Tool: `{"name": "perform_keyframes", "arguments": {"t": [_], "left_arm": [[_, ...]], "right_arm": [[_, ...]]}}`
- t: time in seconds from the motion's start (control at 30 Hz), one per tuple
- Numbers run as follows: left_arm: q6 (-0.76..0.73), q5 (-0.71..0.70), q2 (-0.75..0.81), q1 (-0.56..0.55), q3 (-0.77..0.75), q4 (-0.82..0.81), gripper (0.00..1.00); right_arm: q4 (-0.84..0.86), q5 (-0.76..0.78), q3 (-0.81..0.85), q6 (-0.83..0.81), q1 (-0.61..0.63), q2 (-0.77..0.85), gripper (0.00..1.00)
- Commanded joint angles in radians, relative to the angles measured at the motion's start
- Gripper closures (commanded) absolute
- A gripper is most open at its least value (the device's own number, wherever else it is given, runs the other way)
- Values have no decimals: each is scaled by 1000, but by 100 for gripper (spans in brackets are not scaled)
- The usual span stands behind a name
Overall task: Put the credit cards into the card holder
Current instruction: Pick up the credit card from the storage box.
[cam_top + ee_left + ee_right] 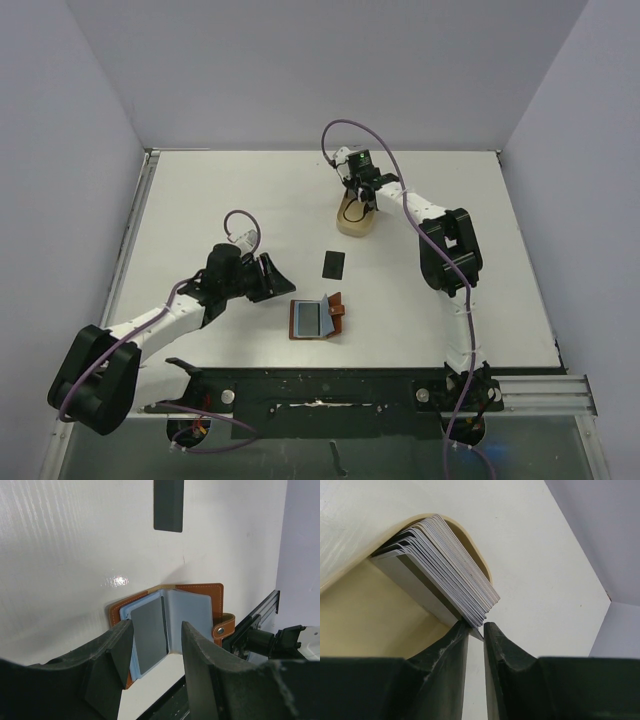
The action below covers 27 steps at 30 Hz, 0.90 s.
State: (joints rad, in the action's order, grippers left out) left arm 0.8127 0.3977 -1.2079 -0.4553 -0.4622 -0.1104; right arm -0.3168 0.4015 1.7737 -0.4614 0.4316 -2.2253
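Note:
The card holder (318, 318) lies open on the table, brown leather with blue-grey sleeves (192, 615). A grey card (150, 635) sits in its left sleeve. My left gripper (268, 278) (156, 625) hangs open just left of the holder, with nothing between its fingers. Several pale credit cards (450, 575) stand on edge in the tan oval tray (345, 228) (370, 620). My right gripper (365, 195) (476, 625) is over the tray. Its jaws are nearly together, and the corner of the front credit card lies between the tips.
A dark flat card (334, 264) (168, 505) lies alone on the table between the tray and the holder. A black rail (330, 385) runs along the near edge. Grey walls close in the table on three sides.

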Motion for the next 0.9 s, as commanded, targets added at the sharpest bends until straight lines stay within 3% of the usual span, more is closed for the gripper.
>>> {"name": "perform_keyframes", "arguments": {"t": [0.0, 0.4, 0.63, 0.73, 0.87], "left_arm": [[16, 15, 40, 7, 6, -67, 58], [19, 14, 52, 7, 13, -61, 58], [16, 8, 22, 7, -9, -53, 66], [5, 3, -1, 6, -29, -50, 75], [-20, 2, -50, 7, -74, -36, 98]], "right_arm": [[36, 34, 51, -11, -6, 63, 82], [37, -64, -49, 23, 15, 186, 97], [-12, -112, -128, 116, 30, 294, 100], [-34, -171, -177, 204, 32, 361, 100], [-71, -262, -273, 370, 31, 480, 100]]}}
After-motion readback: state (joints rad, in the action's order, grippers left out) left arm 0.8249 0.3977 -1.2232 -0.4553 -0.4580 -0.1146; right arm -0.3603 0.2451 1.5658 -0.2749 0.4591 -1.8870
